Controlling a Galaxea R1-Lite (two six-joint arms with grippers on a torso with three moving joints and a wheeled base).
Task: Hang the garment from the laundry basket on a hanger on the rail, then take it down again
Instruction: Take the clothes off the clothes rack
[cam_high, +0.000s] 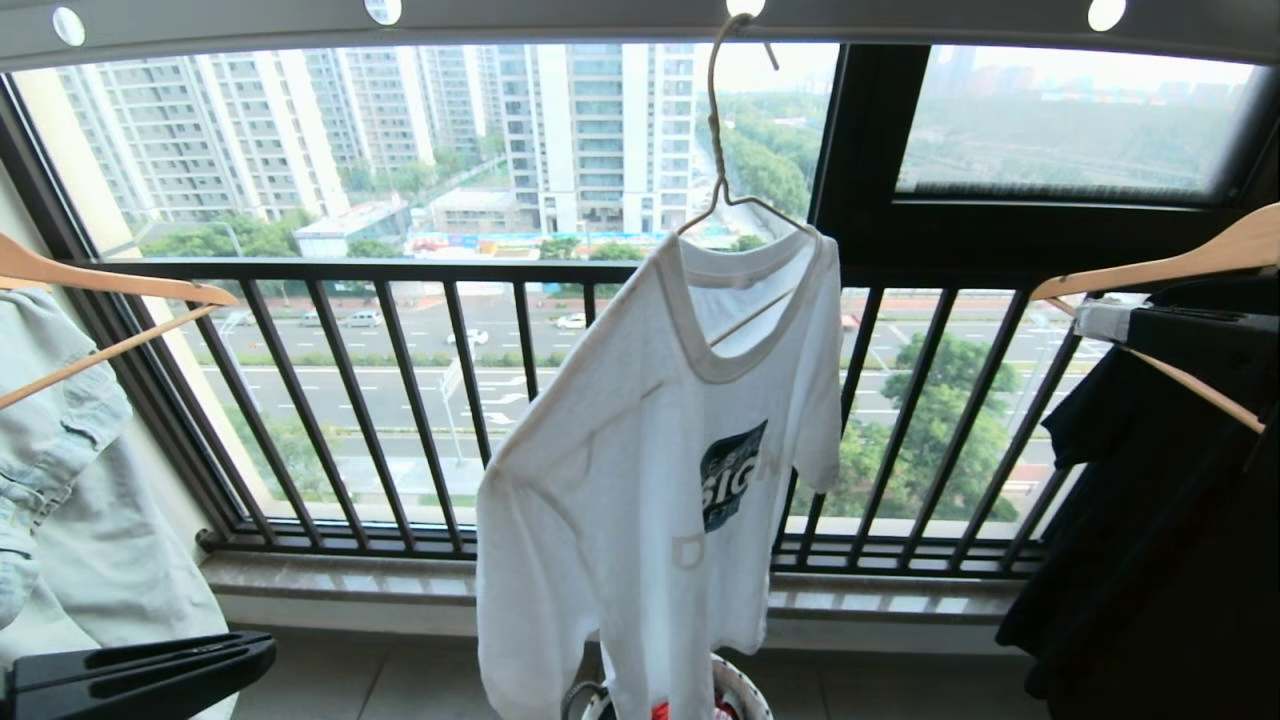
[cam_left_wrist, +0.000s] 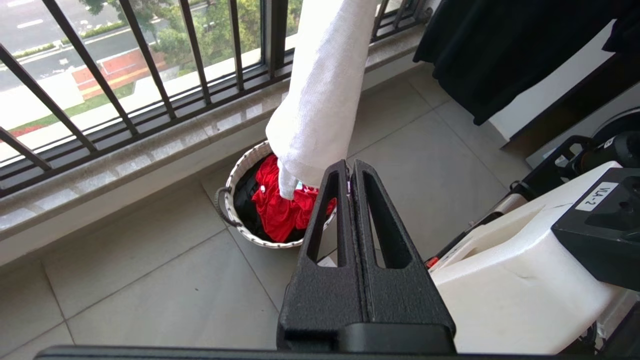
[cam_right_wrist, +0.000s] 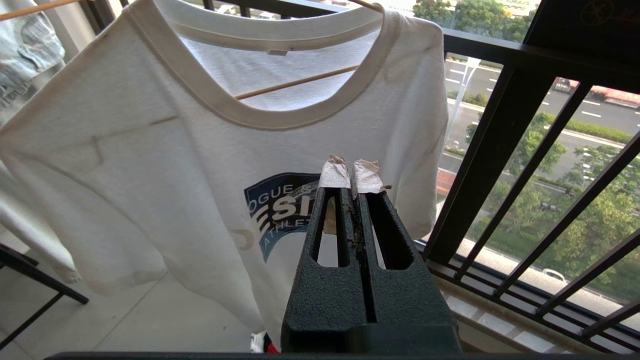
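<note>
White woven strands make the laundry basket (cam_left_wrist: 235, 210), which stands on the tiled floor close to the stone sill under the window railing (cam_high: 420, 400). Inside it I see a red cloth (cam_left_wrist: 280, 210) on top of a black cloth (cam_left_wrist: 247, 200), and its dark looped handle hangs on the outer wall. The garment (cam_high: 640, 450) hangs on the hanger (cam_high: 715, 150), whose long hook sits in a hole of the rail (cam_high: 640, 20), and one sleeve hangs down just above the basket's rim. My left gripper (cam_left_wrist: 349, 172) is clenched, with its tips in free air, well short of the sleeve. My right gripper (cam_right_wrist: 350, 175) is clenched on nothing, in front of the chest print.
</note>
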